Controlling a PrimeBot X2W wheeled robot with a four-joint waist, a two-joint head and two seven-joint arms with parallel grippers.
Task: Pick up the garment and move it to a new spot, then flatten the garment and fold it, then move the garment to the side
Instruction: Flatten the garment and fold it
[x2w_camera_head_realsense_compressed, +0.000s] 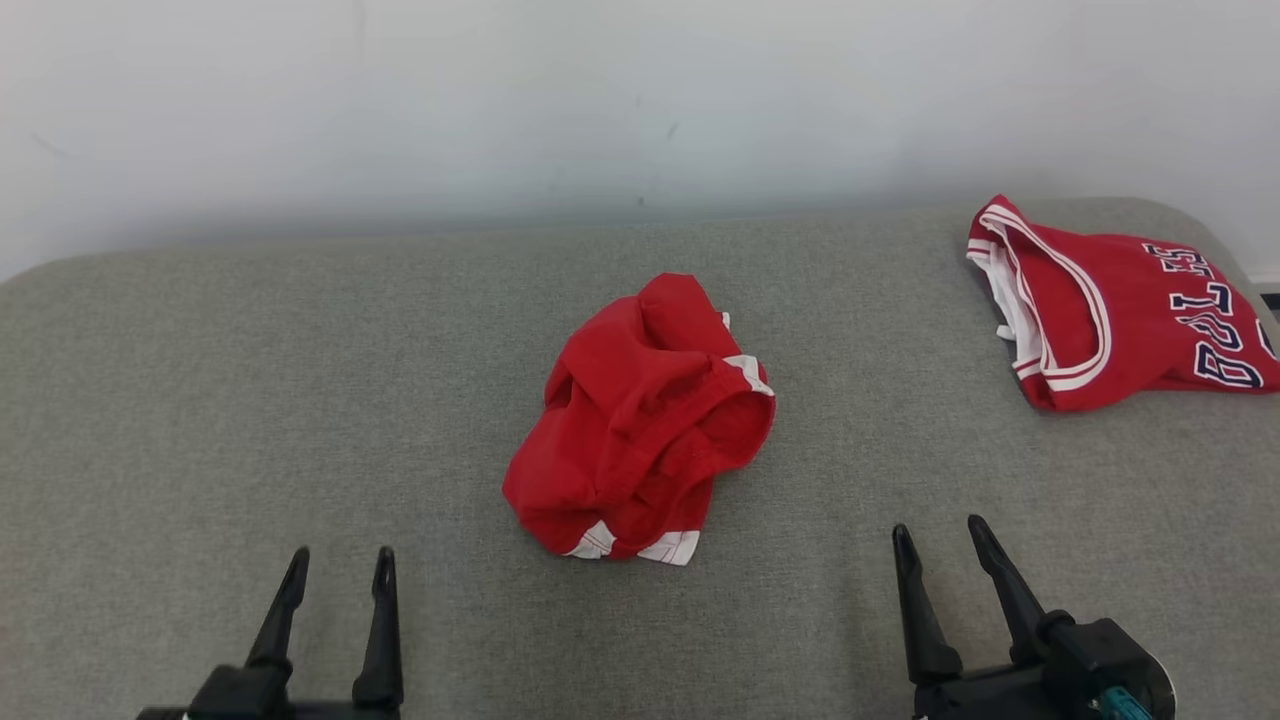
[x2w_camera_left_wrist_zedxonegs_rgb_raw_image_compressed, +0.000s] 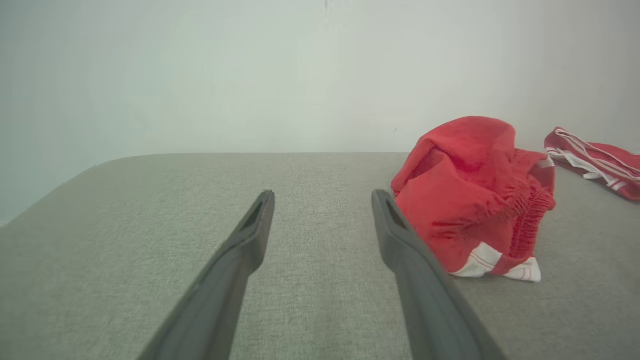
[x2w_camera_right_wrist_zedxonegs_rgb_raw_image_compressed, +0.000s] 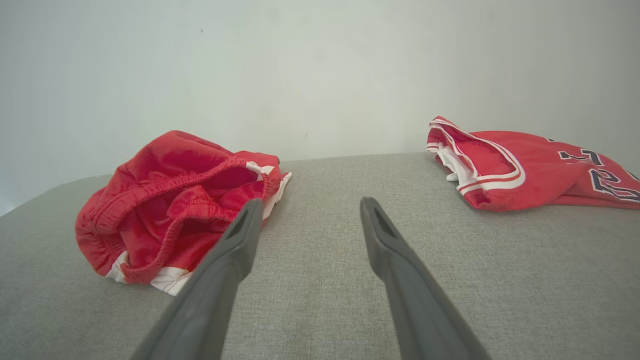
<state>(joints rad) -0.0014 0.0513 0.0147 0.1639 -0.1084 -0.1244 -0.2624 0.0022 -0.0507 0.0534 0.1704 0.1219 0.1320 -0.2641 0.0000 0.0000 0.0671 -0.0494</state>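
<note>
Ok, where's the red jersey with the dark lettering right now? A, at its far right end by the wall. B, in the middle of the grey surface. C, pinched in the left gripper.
A: the lettered jersey lies at the far right end of the grey surface, by the wall, well clear of the open left gripper.

Head high, looking down; wrists low, level; all share cushion.

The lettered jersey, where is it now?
In the head view the jersey lies at the far right of the grey cushion, near the wall, right of the crumpled red shorts and beyond the right gripper.
</note>
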